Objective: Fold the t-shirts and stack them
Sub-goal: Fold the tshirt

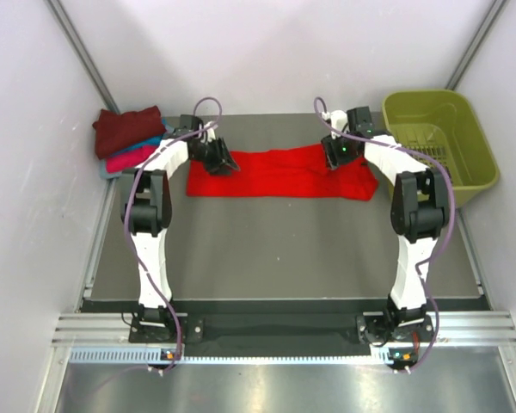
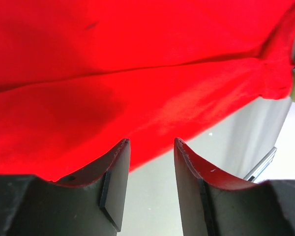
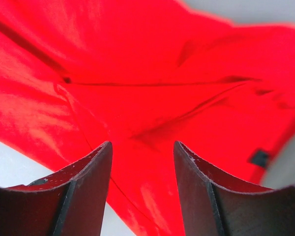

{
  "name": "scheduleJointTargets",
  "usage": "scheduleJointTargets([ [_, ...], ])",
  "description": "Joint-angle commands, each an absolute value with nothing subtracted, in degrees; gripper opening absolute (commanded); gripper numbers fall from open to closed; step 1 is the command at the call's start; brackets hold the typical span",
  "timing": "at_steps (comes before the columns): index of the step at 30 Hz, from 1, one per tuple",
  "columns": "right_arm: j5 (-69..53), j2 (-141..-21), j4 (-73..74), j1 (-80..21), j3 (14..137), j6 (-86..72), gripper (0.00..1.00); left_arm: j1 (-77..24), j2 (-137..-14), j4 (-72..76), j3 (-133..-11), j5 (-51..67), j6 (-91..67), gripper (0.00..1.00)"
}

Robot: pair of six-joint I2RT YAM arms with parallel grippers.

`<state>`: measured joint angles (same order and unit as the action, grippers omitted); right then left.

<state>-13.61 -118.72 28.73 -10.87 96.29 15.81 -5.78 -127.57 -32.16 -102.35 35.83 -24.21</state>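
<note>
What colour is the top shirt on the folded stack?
The top shirt is maroon; clearest in top external view.

**Nothing legible in any view**

You will find no word, number or brand that can be read in these views. The one candidate is a small dark tag [image 3: 259, 158] on the red t-shirt [image 1: 279, 172], seen in the right wrist view. It is too blurred for you to make out any print.

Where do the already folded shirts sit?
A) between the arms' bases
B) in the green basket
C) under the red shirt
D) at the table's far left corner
D: the folded stack lies at the far left by the wall, apart from the red shirt and the basket.
</note>
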Motion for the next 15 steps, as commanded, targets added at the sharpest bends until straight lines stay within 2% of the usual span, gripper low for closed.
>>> scheduleJointTargets([
  [1, -16.61, -119.97, 28.74, -11.34, 96.77, 13.80, 0.53, -4.83, -127.44, -30.59, -102.39, 36.21, -24.96, 0.46],
  [15, -18.46, -123.83, 28.13, -12.22, 96.50, 10.90, 0.54, -5.19, -129.90, -31.38, -99.40, 35.42, -25.31, 0.46],
])
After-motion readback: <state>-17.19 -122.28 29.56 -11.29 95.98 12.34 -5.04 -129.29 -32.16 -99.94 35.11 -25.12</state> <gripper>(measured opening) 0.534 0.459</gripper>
